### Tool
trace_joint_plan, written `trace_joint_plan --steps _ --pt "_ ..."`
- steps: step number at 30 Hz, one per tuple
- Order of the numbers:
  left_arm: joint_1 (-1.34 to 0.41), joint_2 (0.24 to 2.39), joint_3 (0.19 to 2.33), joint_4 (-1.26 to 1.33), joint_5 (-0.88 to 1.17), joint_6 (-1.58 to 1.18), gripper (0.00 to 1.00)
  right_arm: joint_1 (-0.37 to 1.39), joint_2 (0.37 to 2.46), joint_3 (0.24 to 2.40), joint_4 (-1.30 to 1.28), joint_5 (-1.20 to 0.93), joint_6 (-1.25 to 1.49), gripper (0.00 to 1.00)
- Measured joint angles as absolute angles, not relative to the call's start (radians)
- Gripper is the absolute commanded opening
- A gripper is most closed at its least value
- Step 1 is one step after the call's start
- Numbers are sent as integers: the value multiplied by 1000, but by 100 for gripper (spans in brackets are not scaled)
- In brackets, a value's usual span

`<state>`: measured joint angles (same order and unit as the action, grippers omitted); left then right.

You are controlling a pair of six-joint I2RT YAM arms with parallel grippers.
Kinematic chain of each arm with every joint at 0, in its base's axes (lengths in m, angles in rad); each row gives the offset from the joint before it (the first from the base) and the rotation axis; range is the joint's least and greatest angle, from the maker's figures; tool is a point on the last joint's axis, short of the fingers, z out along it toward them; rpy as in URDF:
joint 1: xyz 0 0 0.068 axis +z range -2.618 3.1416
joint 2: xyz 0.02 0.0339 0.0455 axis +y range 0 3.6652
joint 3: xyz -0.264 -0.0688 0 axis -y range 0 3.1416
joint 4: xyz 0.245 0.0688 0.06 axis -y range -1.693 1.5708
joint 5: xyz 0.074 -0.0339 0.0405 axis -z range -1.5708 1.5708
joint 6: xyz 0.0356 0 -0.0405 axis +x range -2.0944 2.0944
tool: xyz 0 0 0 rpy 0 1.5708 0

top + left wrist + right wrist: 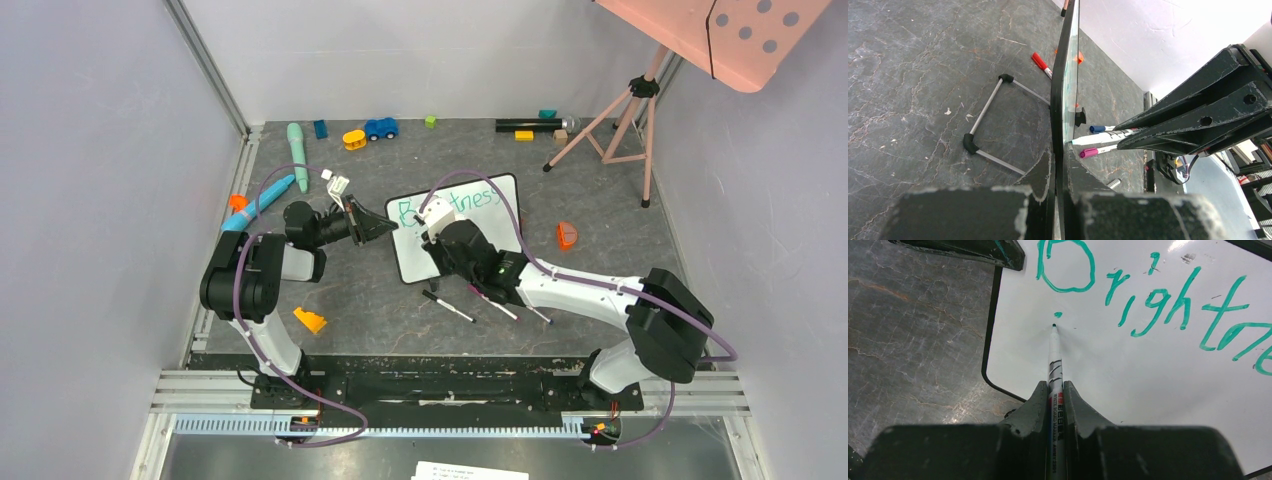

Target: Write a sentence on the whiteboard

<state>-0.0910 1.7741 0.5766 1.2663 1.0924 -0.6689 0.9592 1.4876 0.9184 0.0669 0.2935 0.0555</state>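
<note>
Right gripper (1054, 390) is closed on a white marker (1054, 352), whose tip touches the whiteboard (1128, 385) just below the teal "B" starting the sentence (1158, 305). Left gripper (1058, 165) is clamped shut on the whiteboard's left edge, near the middle of the tabletop (600, 310).

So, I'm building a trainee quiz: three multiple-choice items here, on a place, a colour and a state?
1. Where is the marker tip? A) on the whiteboard, below the letter B; B) on the table; C) on the pink panel.
2. What colour is the writing? A) red; B) teal-green; C) black.
3. What is the left gripper doing? A) open in the air; B) shut on a pen; C) shut on the whiteboard's edge.
Key: 1A, the tip sits just below the B; 2B, the strokes are teal-green; 3C, the board's edge sits between its fingers.
</note>
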Motion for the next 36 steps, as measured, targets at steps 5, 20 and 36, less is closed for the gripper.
trace_joint_plan --steps 5,20,36 --pt "-91 1774 577 1266 1092 -669 2 958 1492 918 67 294 56 0" --pt "-91 1774 577 1261 1090 -669 2 960 1488 877 83 280 68 0" --pt "-91 1774 577 1259 1090 -669 2 955 1446 854 69 263 80 0"
